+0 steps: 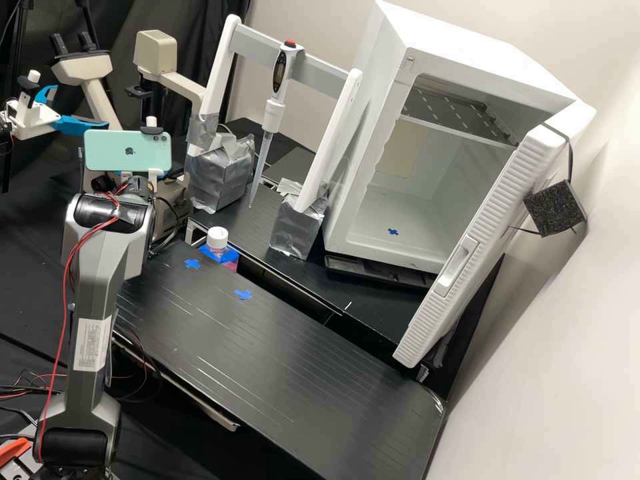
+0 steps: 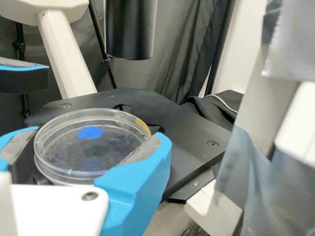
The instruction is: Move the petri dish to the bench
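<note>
Plastic, clear and round, the petri dish point(image 2: 74, 152) is sitting gripped in the white, blue-fingered hand point(image 2: 96, 133), facing flat side up over a black plate point(image 2: 187, 132), its axis standing roughly upright. A black cylinder point(image 2: 130, 29) is hanging just beyond. Behind the black tabletop point(image 1: 287, 347), a white-capped bottle point(image 1: 217, 239) is standing; farther back, a taped white frame point(image 1: 219, 73) is holding a pipette point(image 1: 273, 115) beside an open white cabinet point(image 1: 467, 53).

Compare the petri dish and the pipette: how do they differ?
The petri dish is round and shallow; the pipette is long and slim. The dish is clear, while the pipette has a pale body and red top. The robot's hand grips the dish, whereas the pipette hangs upright on a rack.
</note>
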